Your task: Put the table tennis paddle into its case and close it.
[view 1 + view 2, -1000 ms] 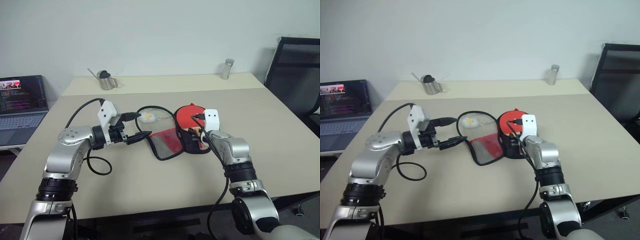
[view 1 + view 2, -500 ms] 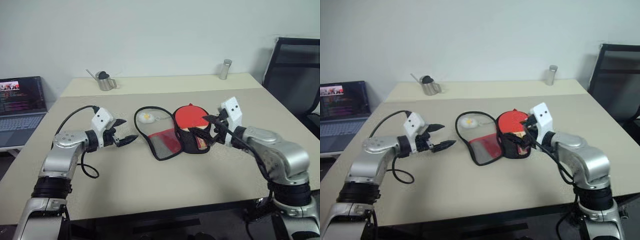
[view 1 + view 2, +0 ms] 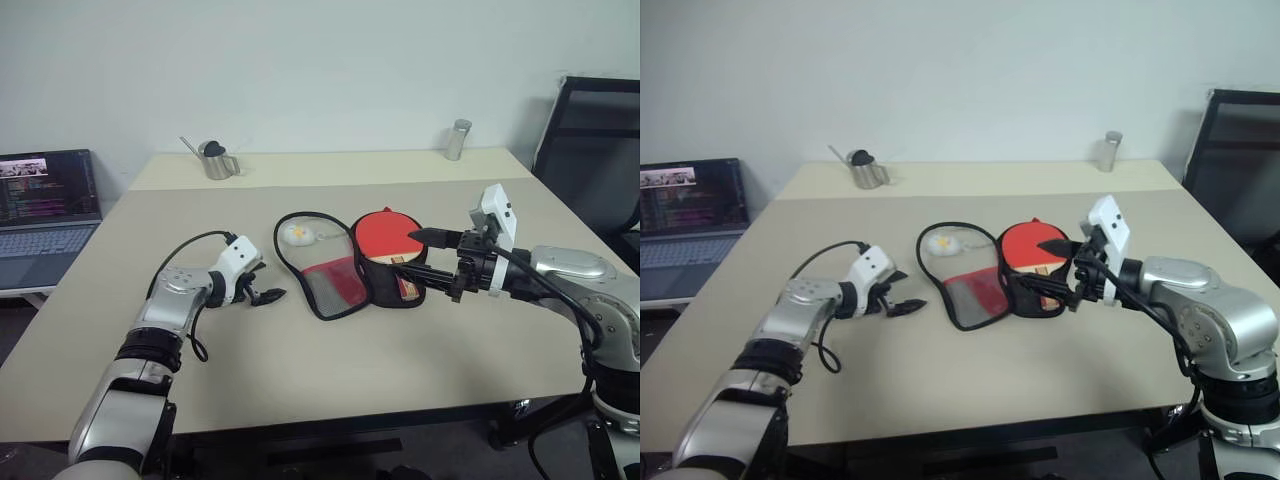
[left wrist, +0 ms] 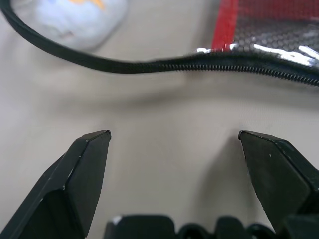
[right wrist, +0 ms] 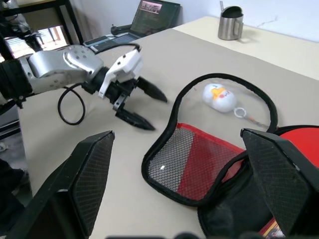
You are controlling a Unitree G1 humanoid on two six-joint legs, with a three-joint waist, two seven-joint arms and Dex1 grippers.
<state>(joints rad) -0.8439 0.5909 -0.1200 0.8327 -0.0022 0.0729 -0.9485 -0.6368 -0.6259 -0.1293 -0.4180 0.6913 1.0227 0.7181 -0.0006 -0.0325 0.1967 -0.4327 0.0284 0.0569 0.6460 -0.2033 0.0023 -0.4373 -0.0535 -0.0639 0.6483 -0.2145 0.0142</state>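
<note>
Our left tool (image 3: 262, 283) hovers low over the beige surface (image 3: 300, 370), fingers spread and empty, just beside the zipper edge of the soft red-and-black paddle case (image 3: 345, 282). The red-faced, wooden-handled table tennis paddle (image 3: 385, 238) sits partly inside it. Our right tool (image 3: 432, 262), also spread, hangs near the paddle, holding nothing.

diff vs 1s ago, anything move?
Both arms moved. The left claw dropped to just above the table near the open flap of the case, still open and empty. The right claw drew back from over the paddle toward the right and rose, open, holding nothing. Paddle, case and the small white toy stayed put.
</note>
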